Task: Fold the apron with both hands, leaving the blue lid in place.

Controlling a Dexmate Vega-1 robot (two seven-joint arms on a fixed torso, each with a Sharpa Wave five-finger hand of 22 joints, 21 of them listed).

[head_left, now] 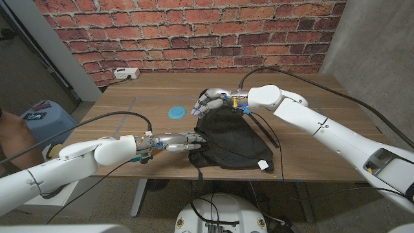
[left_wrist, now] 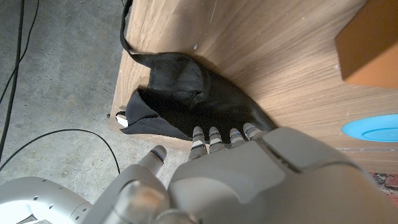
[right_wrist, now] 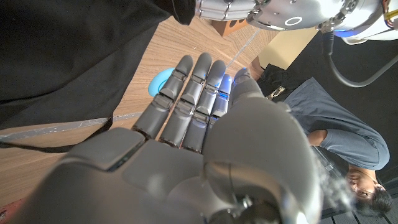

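the black apron [head_left: 234, 144] lies bunched on the wooden table [head_left: 310, 110], close to the near edge, with a white tag [head_left: 263, 165] at its near corner and a strap trailing off the edge. the left hand [head_left: 174, 141] reaches in at the apron's near left edge, fingers stretched out and touching the cloth; whether it pinches any i cannot tell. farther back, the right hand [head_left: 212, 101] sits at the apron's far corner, fingers curled at the cloth, grip unclear. the blue lid [head_left: 177, 112] rests just left of it, clear of the cloth. folding looks barely begun: no neat fold shows yet.
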